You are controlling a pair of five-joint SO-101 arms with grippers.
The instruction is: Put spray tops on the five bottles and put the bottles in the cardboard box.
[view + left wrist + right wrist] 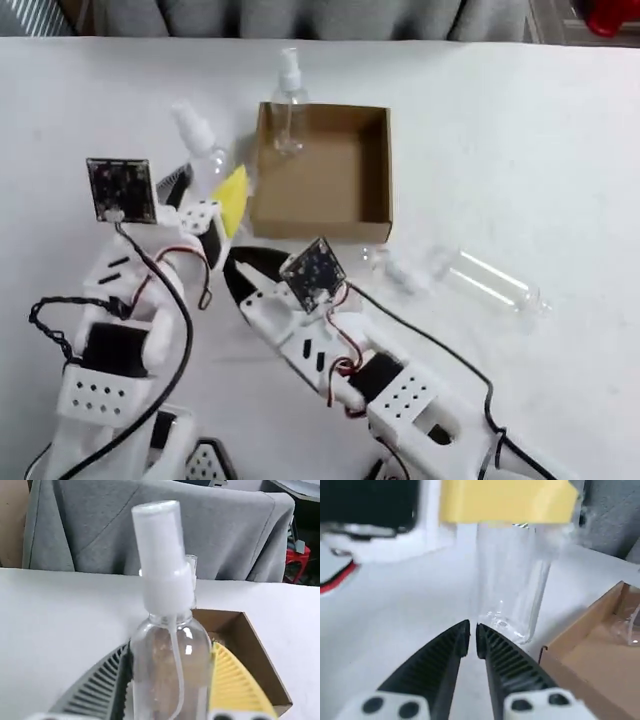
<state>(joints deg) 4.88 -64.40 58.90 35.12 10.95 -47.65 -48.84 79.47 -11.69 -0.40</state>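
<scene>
Cardboard box held one topped bottle. Left gripper was clamped on a second bottle; right gripper had its fingers together. By my judgement, two were not yet boxed.

Spray-topped bottle upright in the left hand, cardboard box just behind.

The table is seen steeply from above by the fixed high camera. The left wrist view is aimed along the left gripper across the table, very close to the held bottle. The right wrist view is set low beside that bottle. The cardboard box is shared by all 3 views.
</scene>
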